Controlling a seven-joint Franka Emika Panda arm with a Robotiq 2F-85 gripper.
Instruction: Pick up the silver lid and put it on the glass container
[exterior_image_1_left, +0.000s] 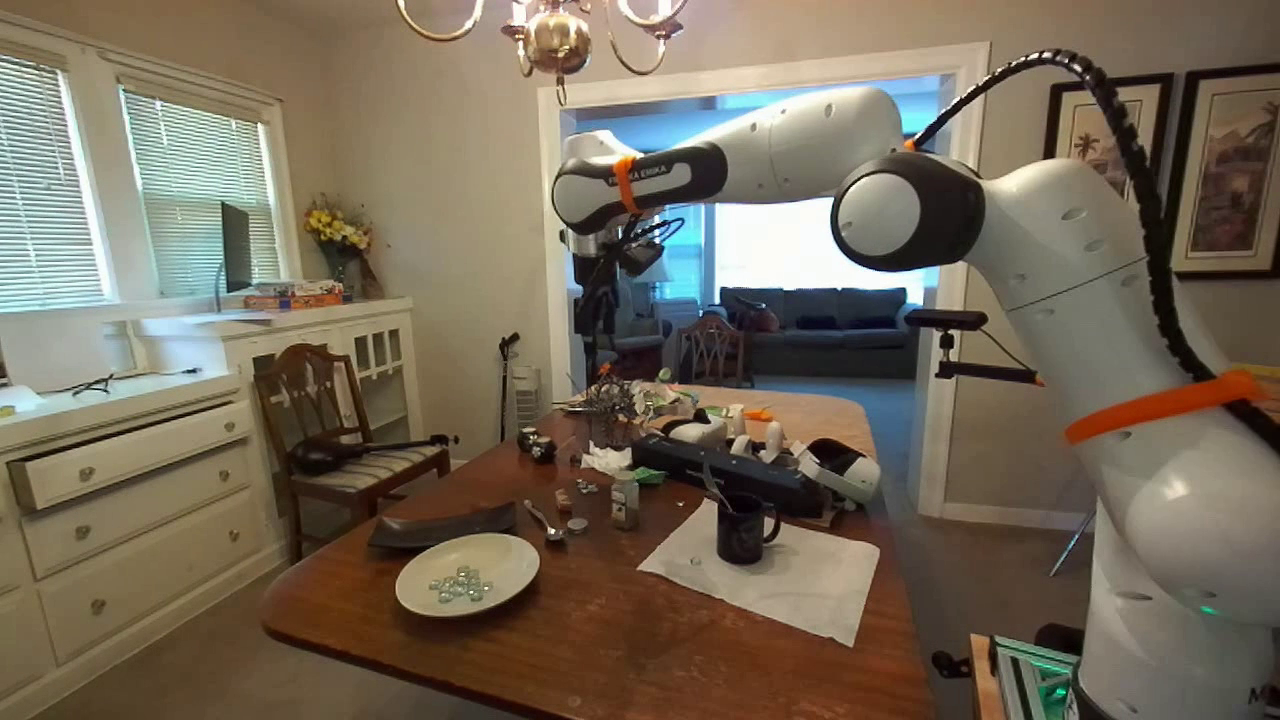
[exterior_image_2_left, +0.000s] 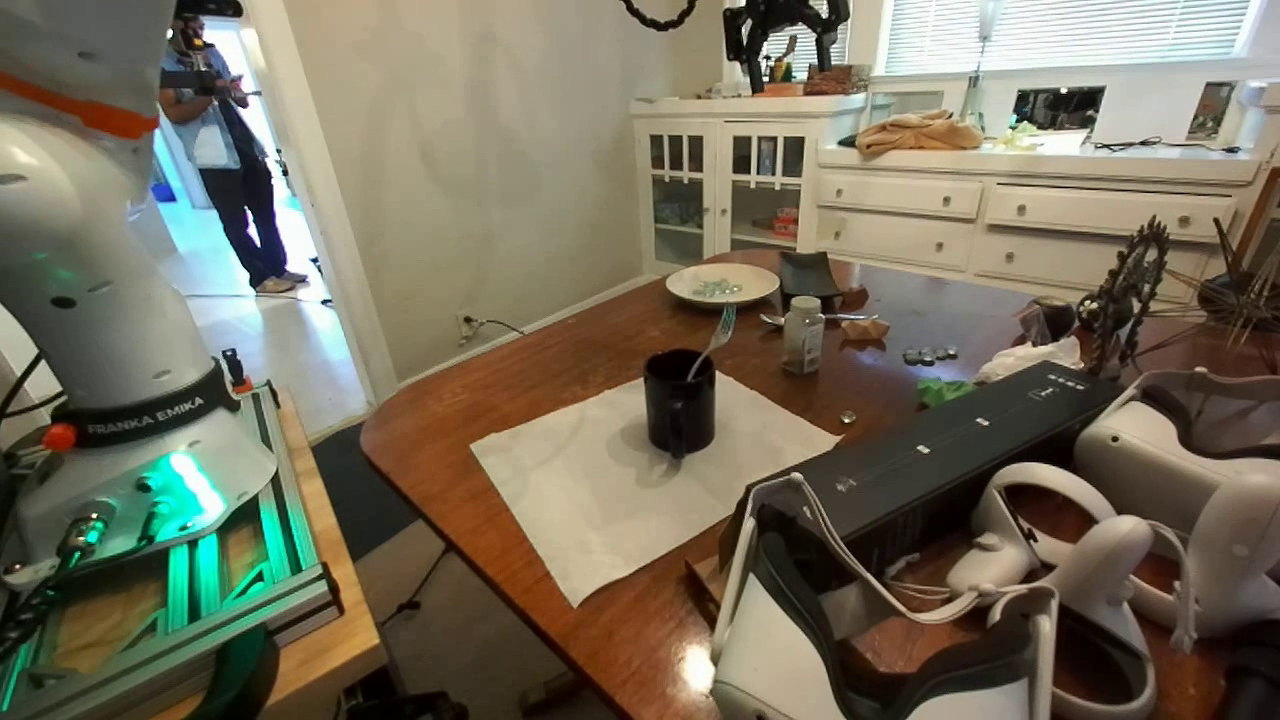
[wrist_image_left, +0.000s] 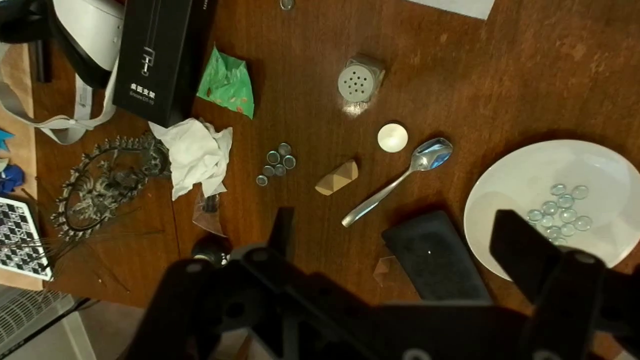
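In the wrist view we are looking past the gripper (wrist_image_left: 395, 215), which is spreading its jaws wide apart, holding nothing and hanging well above the table (wrist_image_left: 450, 90). The silver lid (wrist_image_left: 392, 137) is lying near the glass container (wrist_image_left: 356, 83), at its five o'clock and not touching it. The container is standing upright. A spoon (wrist_image_left: 423, 158) is lying just beside the lid, its bowl sitting at the lid's four o'clock.
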